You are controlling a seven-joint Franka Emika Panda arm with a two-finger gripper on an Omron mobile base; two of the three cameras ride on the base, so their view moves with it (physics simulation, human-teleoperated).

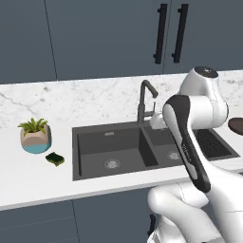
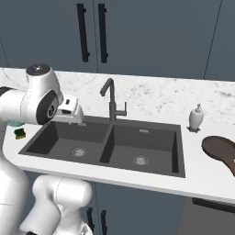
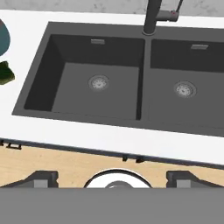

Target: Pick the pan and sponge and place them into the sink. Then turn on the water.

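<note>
The dark grey double-basin sink [image 1: 90,135] [image 2: 181,151] [image 3: 39,89] holds nothing in either basin. The reddish-brown pan [image 2: 219,148] [image 1: 236,124] lies on the white counter to the right of the sink. On the counter to the sink's left rests the small green sponge [image 1: 55,158] [image 2: 19,133] [image 3: 5,72]. My gripper [image 2: 74,120] [image 3: 112,178] hovers above the sink's left basin, open, its fingertips [image 3: 41,177] wide apart with nothing between them. No water runs from the tall dark faucet [image 1: 144,102] [image 2: 110,102] [image 3: 153,17].
A potted green plant [image 1: 35,135] stands just behind the sponge. A white soap dispenser [image 2: 196,118] sits beside the sink's back right corner. Dark cabinet doors with black handles [image 2: 92,32] hang above the marble backsplash. My own forearm [image 1: 187,147] hides part of the right basin.
</note>
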